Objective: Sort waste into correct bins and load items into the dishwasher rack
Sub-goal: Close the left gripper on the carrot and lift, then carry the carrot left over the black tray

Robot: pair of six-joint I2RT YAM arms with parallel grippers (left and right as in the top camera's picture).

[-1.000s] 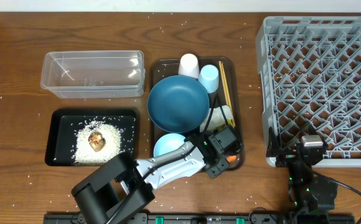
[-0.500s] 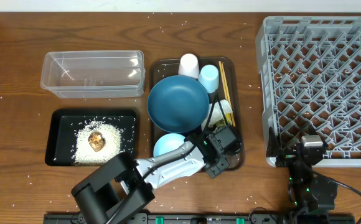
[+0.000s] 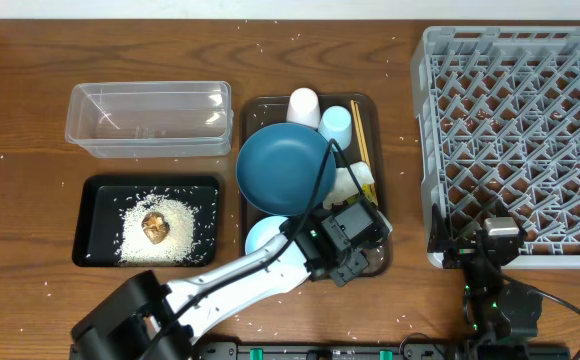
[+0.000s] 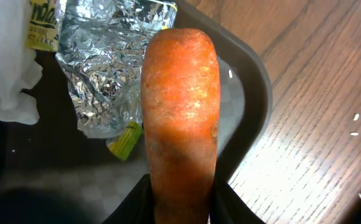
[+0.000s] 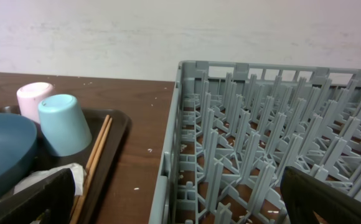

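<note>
In the left wrist view my left gripper (image 4: 182,202) is shut on the orange carrot (image 4: 180,106), which hangs above the brown tray's corner (image 4: 255,93). Crinkled silver foil (image 4: 106,68), a green-yellow wrapper (image 4: 126,140) and white tissue (image 4: 6,68) lie on the tray beneath it. Overhead, the left gripper (image 3: 355,240) hovers over the tray's near right corner and hides the carrot. On the tray lie the dark-blue plate (image 3: 285,167), pale bowl (image 3: 260,235), white cup (image 3: 303,105), light-blue cup (image 3: 336,124) and chopsticks (image 3: 360,135). My right gripper (image 5: 180,199) stands open at the grey rack's (image 3: 520,130) near edge.
The clear tub (image 3: 148,118) stands at the back left. In front of it the black tray (image 3: 100,195) holds white rice (image 3: 185,235) and a brown lump (image 3: 154,226). Rice grains are scattered over the wooden table.
My left gripper has shut on the carrot and risen with it off the tray's near right corner. The right arm has not moved.
</note>
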